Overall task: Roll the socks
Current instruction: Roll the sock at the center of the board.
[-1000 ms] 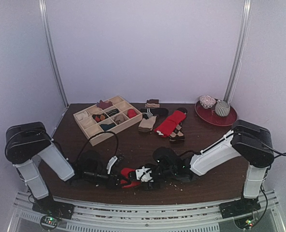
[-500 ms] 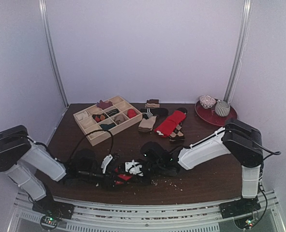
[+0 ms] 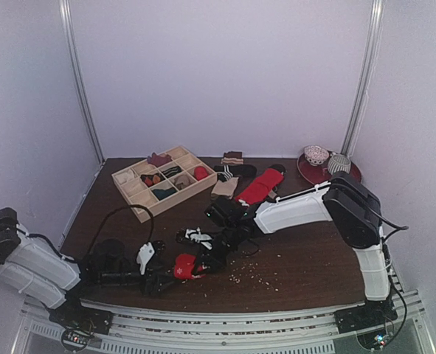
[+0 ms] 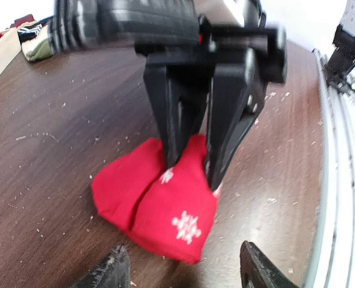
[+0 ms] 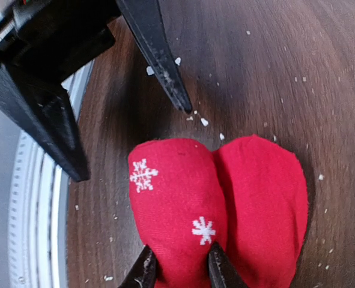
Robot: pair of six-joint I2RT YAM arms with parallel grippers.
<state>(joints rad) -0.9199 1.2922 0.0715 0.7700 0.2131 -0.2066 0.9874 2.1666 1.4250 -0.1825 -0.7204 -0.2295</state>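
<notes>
Checking grip geometry at the near edge: the red fabric sock bundle with white snowflakes (image 3: 186, 265) sits on the dark brown wooden table (image 3: 313, 251) at about 6 o'clock in the top view, a touch left of centre. It is well apart from the wooden compartment tray (image 3: 177, 199) at 11 and the pile of loose socks (image 3: 251, 183) at 12.

We see the right gripper (image 4: 192, 159) reaching in from roughly 2 o'clock, its fingers clamped on a pinched ridge of fabric where the bundle's two lobes meet. The left gripper (image 5: 135, 141) has its jaws spread apart, holds nothing, and is not touching the fabric.

Key relation: from the left wrist the bundle lies dead ahead at 12 o'clock, just beyond the fingertips and roughly centred between them. Its long axis, taken across the two lobes, runs about 10 to 4 in that view, so slightly skewed to the jaw line. The right arm is the nearer one, being already on it.

We judge the roll formed but loose. If the left goes in, we'd want it square to the lobes and clear of the right's fingers. The risk is fabric springing apart on release.
</notes>
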